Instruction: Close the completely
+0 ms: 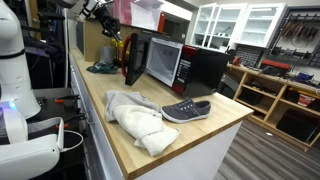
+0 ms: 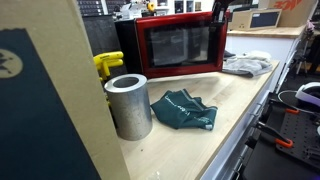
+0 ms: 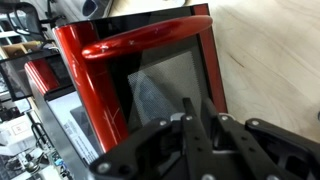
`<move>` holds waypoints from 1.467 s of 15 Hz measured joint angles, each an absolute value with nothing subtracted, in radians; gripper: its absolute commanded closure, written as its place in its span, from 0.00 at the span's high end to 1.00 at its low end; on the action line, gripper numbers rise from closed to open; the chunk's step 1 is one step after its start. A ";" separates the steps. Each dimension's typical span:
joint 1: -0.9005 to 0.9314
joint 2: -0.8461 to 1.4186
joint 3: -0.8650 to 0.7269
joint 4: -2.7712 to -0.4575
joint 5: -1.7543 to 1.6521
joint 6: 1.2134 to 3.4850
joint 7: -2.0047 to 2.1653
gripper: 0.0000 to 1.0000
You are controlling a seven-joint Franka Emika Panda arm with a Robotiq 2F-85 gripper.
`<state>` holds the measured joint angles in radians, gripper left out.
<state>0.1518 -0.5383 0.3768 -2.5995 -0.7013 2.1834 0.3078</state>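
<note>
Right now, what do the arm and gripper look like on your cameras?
The arm is white with smooth, rounded links, and a blue light glows low on it. The gripper is matte black, built of angular linkage bars. No markings are legible.

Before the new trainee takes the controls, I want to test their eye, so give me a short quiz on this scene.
1. True or false: the door of the microwave is fully shut.
2. What lies right beside the shoe? A) white cloth B) metal cylinder C) green cloth
3. Fill in: in the wrist view, the door handle is coloured ____.
Key: 1 false; 2 A; 3 red.
</note>
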 measured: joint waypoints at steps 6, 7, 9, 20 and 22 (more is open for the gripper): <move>0.140 -0.536 0.345 -2.675 -0.963 2.289 0.404 0.00; 0.136 -0.535 0.330 -2.690 -1.020 2.328 0.423 0.00; 0.129 -0.533 0.293 -2.714 -1.139 2.406 0.461 0.00; 0.095 -0.539 0.150 -2.766 -1.601 2.573 0.586 0.00; 0.089 -0.551 0.131 -2.783 -1.687 2.580 0.602 0.00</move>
